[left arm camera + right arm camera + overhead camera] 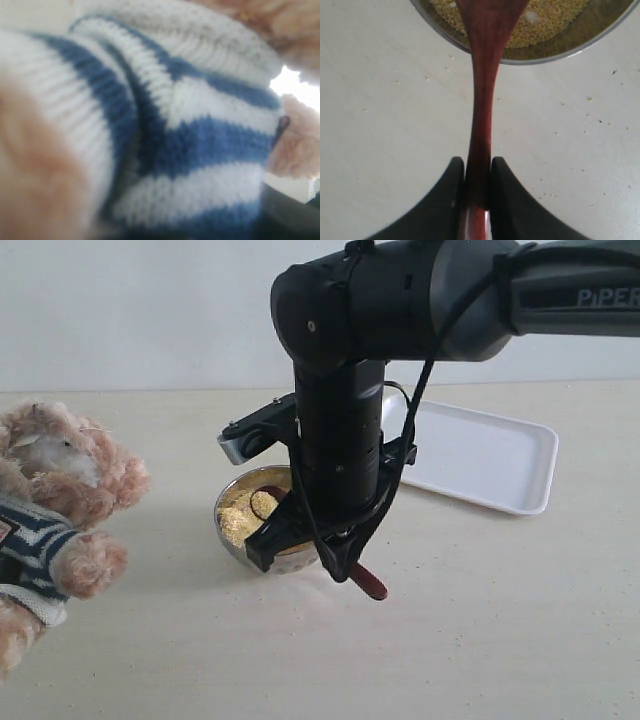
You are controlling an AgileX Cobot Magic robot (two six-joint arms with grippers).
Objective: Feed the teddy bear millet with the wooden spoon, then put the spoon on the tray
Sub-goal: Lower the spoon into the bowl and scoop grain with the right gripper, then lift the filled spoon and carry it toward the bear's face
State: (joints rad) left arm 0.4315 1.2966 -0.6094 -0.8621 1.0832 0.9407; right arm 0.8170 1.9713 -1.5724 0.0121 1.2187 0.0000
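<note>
Teddy bear [60, 500] is sitting left of the metal bowl [228, 530], well apart from it, facing toward it. I am seeing its navy-and-white striped shirt [200, 140] filling the left wrist view. The left gripper is half open.

Right arm [400, 300] is reaching down directly over the bowl's near right side. White tray [520, 455] is lying beyond the bowl and to its right, well apart, with nothing on it.

Right gripper [477, 167] is clamping the wooden spoon [481, 100] by the handle, fingers pressing both sides, just outside the bowl's rim. The handle is crossing the rim and the spoon's wide end is lying inside the bowl, over the millet [555, 20].

Millet is covering the bowl's floor. A few stray grains [545, 194] are lying on the table beside the bowl.
</note>
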